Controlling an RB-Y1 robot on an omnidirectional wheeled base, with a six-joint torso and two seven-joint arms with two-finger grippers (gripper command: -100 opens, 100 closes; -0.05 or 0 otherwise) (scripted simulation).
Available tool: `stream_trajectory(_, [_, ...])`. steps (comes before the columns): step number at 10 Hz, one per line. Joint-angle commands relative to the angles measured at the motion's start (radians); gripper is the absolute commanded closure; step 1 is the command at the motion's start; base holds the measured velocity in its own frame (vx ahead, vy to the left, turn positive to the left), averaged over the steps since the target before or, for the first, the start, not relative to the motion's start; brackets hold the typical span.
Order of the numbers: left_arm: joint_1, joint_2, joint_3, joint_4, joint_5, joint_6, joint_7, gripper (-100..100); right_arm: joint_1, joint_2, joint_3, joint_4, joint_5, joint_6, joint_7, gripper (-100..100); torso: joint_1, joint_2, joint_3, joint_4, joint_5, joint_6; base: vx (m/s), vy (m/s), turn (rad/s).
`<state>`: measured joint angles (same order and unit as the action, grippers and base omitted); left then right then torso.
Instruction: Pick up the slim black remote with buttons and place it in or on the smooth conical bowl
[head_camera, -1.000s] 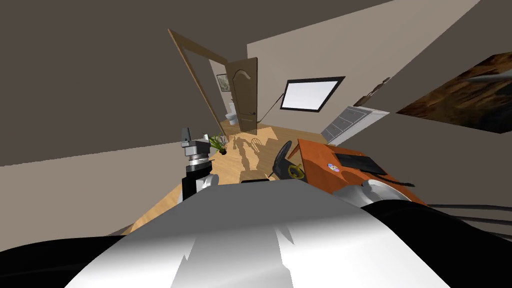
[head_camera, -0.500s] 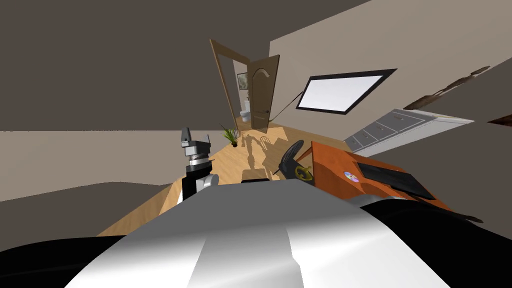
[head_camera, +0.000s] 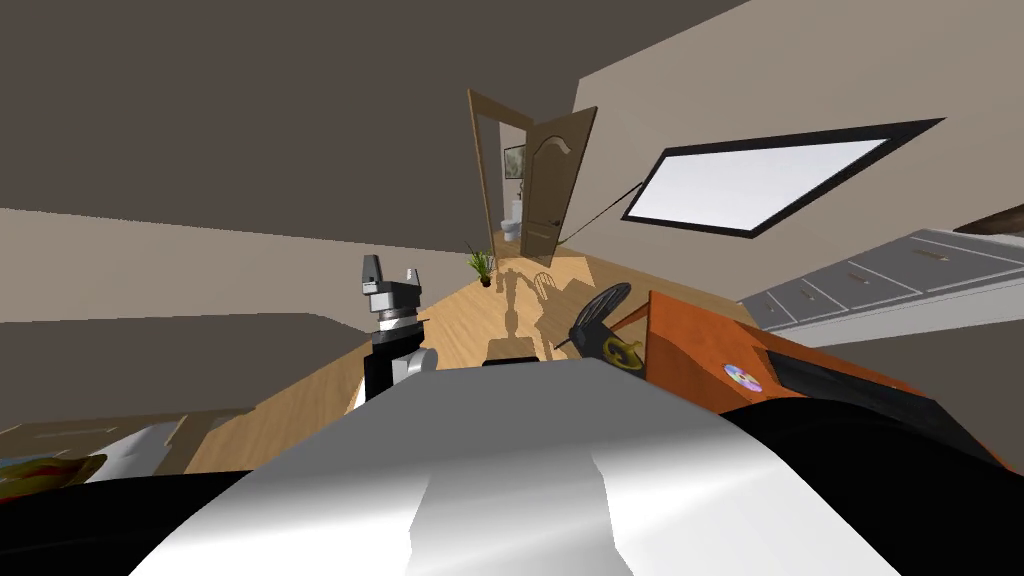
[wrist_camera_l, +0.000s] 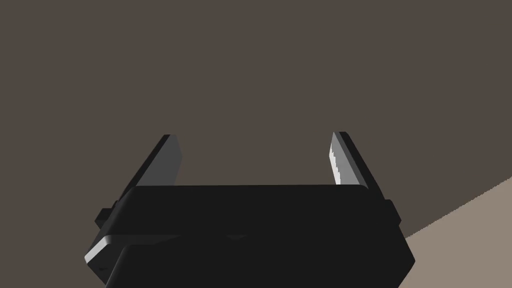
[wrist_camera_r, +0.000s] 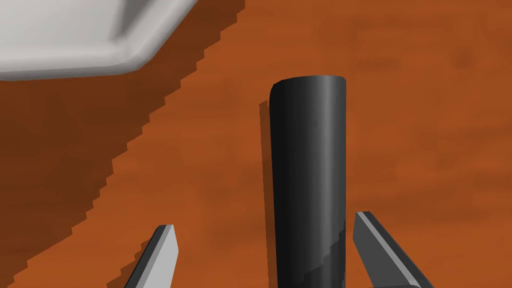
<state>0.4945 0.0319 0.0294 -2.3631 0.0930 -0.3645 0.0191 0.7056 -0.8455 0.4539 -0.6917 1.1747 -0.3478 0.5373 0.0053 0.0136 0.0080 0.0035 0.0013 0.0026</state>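
Note:
A slim black remote (wrist_camera_r: 307, 165) lies flat on an orange-brown wooden desk top (wrist_camera_r: 425, 125); its smooth rounded end points away from my hand and no buttons show. My right gripper (wrist_camera_r: 265, 222) hovers over it, open, with the remote between the fingers and nearer the darker finger (wrist_camera_r: 372, 240). Neither finger touches it. A light grey object with a bevelled rim (wrist_camera_r: 100, 40) rests on the desk beyond the pale finger; I cannot tell what it is. My left gripper (head_camera: 391, 272) is raised at my left, open and empty, its fingers (wrist_camera_l: 165, 160) before a plain wall.
The orange desk (head_camera: 700, 340) stands at my right with a small disc (head_camera: 742, 377) and a flat black item (head_camera: 850, 385). A black chair (head_camera: 598, 308) sits at its near corner. Ahead lie wooden floor, a potted plant (head_camera: 481, 264) and an open door (head_camera: 548, 185). Grey drawers (head_camera: 880, 280) line the right wall.
My head view has swung: door, plant and desk slid to the right in the picture and a low surface appeared at lower left. The left arm keeps its pose.

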Motion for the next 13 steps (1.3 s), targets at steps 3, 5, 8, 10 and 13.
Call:
stream_trajectory(3, [0.0,0.0,0.0,0.0,0.0,0.0,0.0,0,-0.019,0.012,0.002,0.045,-0.027,-0.02,-0.013,-100,-0.005,-0.004,-0.002,-0.001,-0.001,0.0,-0.098,0.056,0.19])
stream_trajectory(5, [0.001,0.0,0.0,0.0,0.0,0.0,0.0,0,-0.02,0.014,0.002,0.048,-0.029,-0.024,-0.014,100,-0.01,-0.01,-0.005,-0.002,-0.002,0.001,-0.009,0.008,-0.022])
stream_trajectory(8, [0.001,0.0,0.0,0.0,0.0,0.0,0.0,0,-0.016,0.016,0.004,0.048,-0.028,-0.028,-0.013,100,-0.02,-0.01,-0.004,0.0,-0.006,-0.002,-0.001,0.005,-0.001])
stream_trajectory(10, [0.001,0.0,0.0,0.0,0.0,0.0,0.0,0,-0.011,0.008,-0.001,0.033,-0.016,-0.014,-0.005,100,-0.02,-0.01,-0.004,0.0,-0.006,-0.002,0.024,-0.027,-0.136])
stream_trajectory(13, [0.001,0.001,0.001,0.0,0.0,0.0,0.0,0,0.045,-0.027,0.003,-0.072,0.059,0.045,0.015,100,-0.028,-0.022,-0.012,-0.003,-0.006,-0.001,0.214,-0.124,-0.44])
